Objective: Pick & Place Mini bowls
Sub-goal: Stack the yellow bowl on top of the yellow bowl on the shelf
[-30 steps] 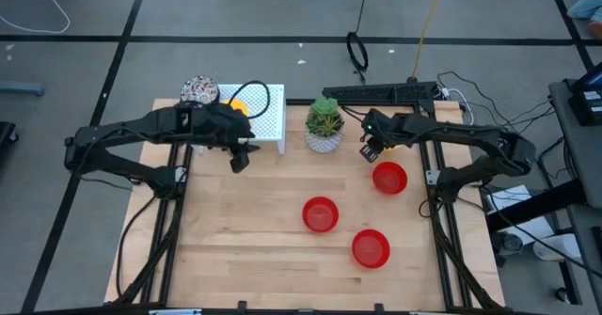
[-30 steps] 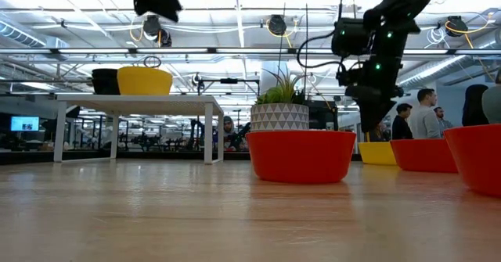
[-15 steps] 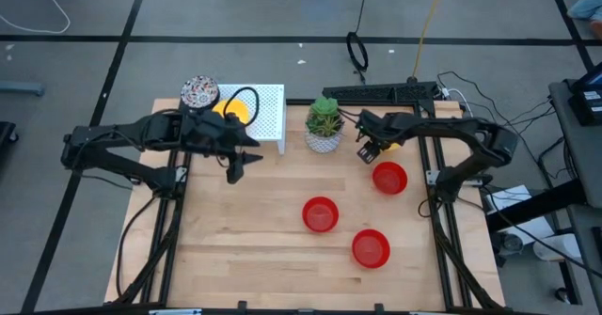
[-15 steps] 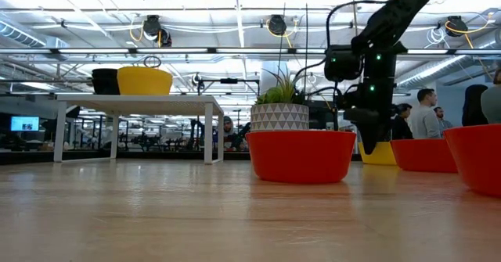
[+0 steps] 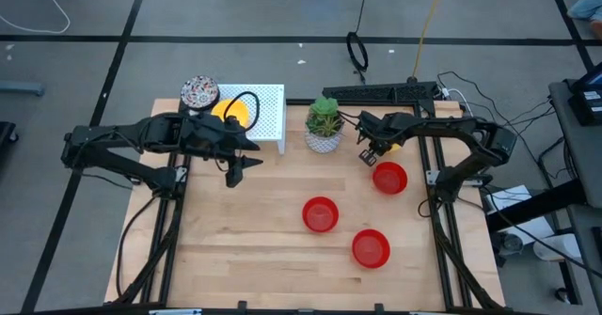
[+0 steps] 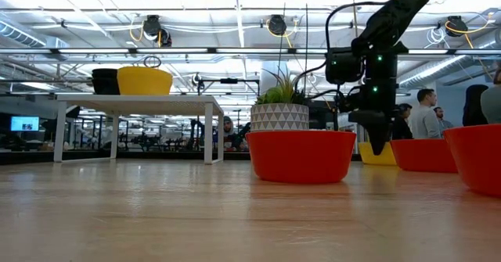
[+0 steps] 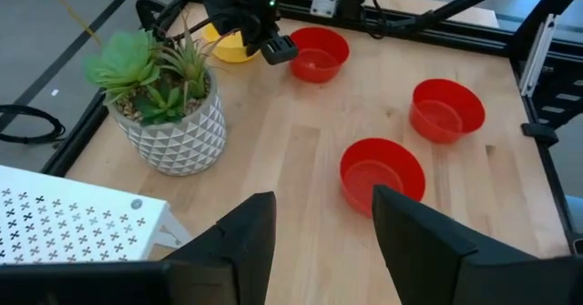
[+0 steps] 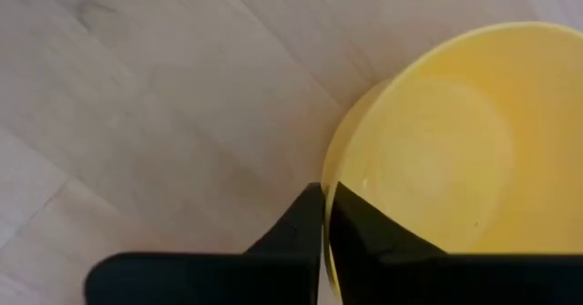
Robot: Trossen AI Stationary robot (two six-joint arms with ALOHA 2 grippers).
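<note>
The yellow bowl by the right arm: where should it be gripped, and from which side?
Grip the thin rim of the yellow bowl, coming from above, one finger inside and one outside. It sits upright, mouth open, on the table; the right end effector, fingers nearly together, hangs over its near rim.

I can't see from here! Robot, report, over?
Right gripper shut on yellow bowl rim. Left gripper open, raised by white rack. Plant pot, red bowl close by.
</note>
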